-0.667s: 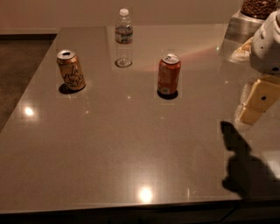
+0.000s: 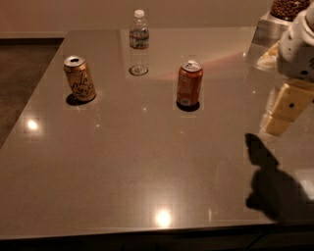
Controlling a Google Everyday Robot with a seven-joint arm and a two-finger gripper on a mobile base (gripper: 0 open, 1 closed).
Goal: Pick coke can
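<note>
The coke can [image 2: 189, 84] stands upright near the middle of the grey table [image 2: 137, 162]; it is reddish-orange with a silver top and a pale band near its base. My gripper [image 2: 277, 123], cream-coloured below a white arm, hangs above the table at the right edge of the camera view. It is well to the right of the can, a little nearer the camera, and apart from it. It holds nothing that I can see. Its dark shadow [image 2: 272, 186] falls on the table below it.
A paler gold-orange can with dark cursive lettering [image 2: 79, 78] stands at the left. A clear plastic water bottle [image 2: 139, 43] stands at the back. A container of brown items [image 2: 287, 10] sits at the far right corner. Dark floor lies beyond the table's left edge.
</note>
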